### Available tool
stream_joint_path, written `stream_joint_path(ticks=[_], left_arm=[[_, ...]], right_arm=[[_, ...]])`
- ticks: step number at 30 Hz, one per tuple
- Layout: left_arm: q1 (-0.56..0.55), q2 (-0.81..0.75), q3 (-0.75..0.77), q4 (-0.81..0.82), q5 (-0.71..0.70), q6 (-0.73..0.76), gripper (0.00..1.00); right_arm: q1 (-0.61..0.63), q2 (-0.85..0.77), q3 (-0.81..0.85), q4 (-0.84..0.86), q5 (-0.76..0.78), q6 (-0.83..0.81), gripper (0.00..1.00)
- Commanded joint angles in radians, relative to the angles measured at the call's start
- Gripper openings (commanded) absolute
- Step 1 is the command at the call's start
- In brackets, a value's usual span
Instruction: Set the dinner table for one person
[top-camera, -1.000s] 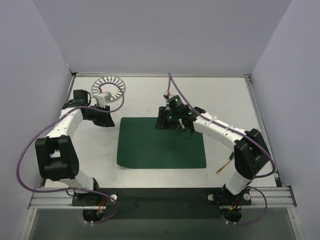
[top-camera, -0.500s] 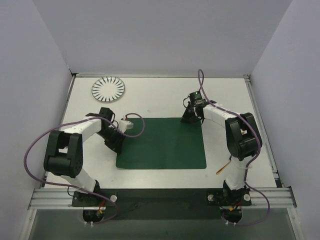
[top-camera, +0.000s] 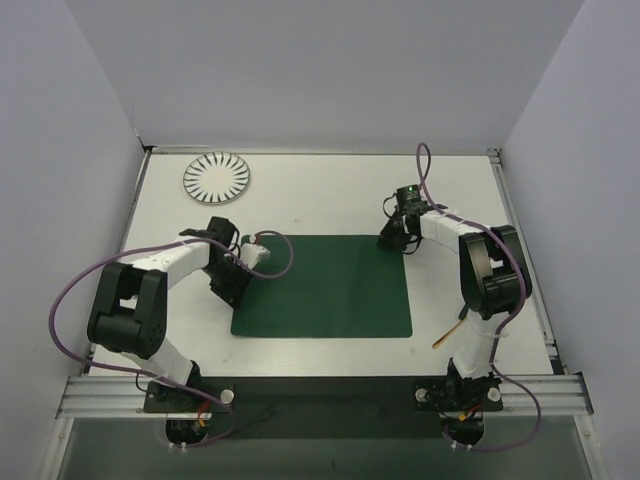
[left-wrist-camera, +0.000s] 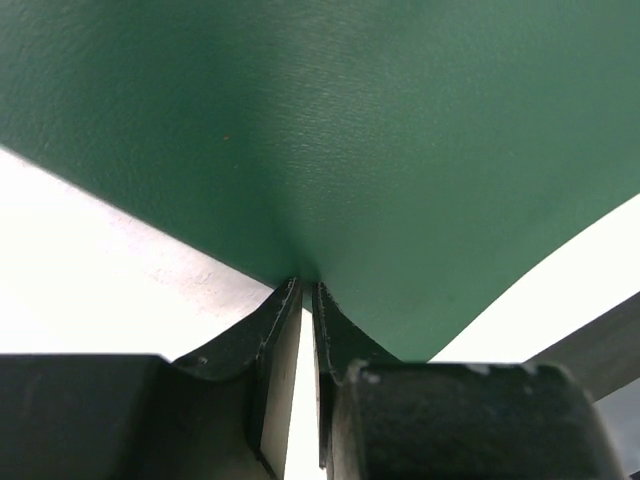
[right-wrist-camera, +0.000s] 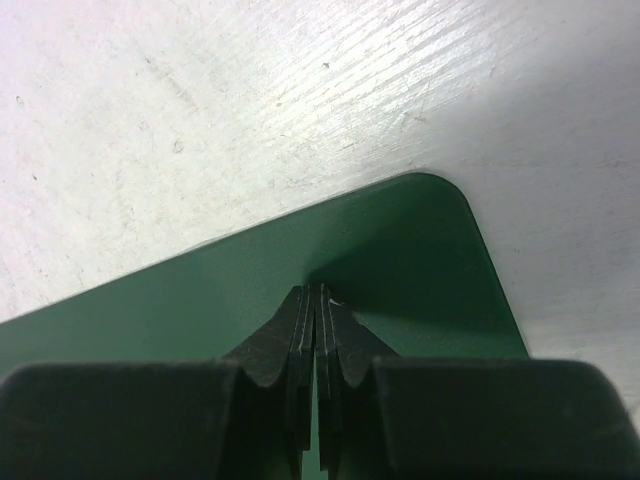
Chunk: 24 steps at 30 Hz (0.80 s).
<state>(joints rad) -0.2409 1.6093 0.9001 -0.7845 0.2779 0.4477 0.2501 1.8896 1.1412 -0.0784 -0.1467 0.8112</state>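
A dark green placemat (top-camera: 325, 290) lies flat in the middle of the white dinner table (top-camera: 320, 195). My left gripper (top-camera: 238, 283) is at the mat's left edge. In the left wrist view its jaws (left-wrist-camera: 305, 285) are nearly together, and the mat (left-wrist-camera: 350, 130) puckers toward their tips. My right gripper (top-camera: 390, 240) is at the mat's far right corner. In the right wrist view it (right-wrist-camera: 318, 290) is shut, tips down on the green surface (right-wrist-camera: 200, 300) just inside the rounded corner. Whether any of the mat lies between them does not show.
A white plate with black radial stripes (top-camera: 217, 177) sits at the far left of the table. A thin utensil with an orange-brown handle (top-camera: 449, 333) lies near the right arm's base. Grey walls enclose the table on three sides.
My left arm has come from beside the plate to the mat's left edge and nearly closed its jaws. My right gripper has moved from the mat's far middle to its far right corner and shut.
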Motion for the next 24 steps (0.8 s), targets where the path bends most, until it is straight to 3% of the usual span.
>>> stream_joint_path(ticks=[1,3,4,7,8,9,14,18,24], left_arm=[[0.073,0.006,0.067,0.102,-0.154,-0.072,0.23],[0.164,-0.02,0.137,0.077,-0.064,-0.113,0.25],[0.195,-0.026,0.169,0.042,0.063,-0.121,0.26],[0.343,-0.025,0.301,0.024,0.342,-0.174,0.43],[0.415,-0.022,0.339,0.048,0.384,-0.258,0.5],[0.439,-0.014,0.356,0.079,0.392,-0.312,0.51],[0.469,0.121,0.506,0.211,0.129,-0.555,0.54],[0.465,0.265,0.66,0.235,-0.001,-0.658,0.69],[0.46,0.524,0.956,0.196,-0.179,-0.734,0.77]], right_arm=[[0.003,-0.029,0.008,-0.037,0.061,-0.004,0.0],[0.02,-0.067,0.029,-0.061,0.104,-0.026,0.0],[0.028,-0.081,0.038,-0.069,0.116,-0.036,0.0],[0.066,-0.148,0.07,-0.073,0.182,-0.101,0.03],[0.077,-0.179,0.086,-0.078,0.202,-0.121,0.05],[0.093,-0.193,0.101,-0.095,0.243,-0.162,0.06],[0.17,-0.234,0.172,-0.123,0.302,-0.23,0.2],[0.179,-0.231,0.181,-0.119,0.286,-0.227,0.3],[0.184,-0.244,0.196,-0.119,0.315,-0.28,0.39]])
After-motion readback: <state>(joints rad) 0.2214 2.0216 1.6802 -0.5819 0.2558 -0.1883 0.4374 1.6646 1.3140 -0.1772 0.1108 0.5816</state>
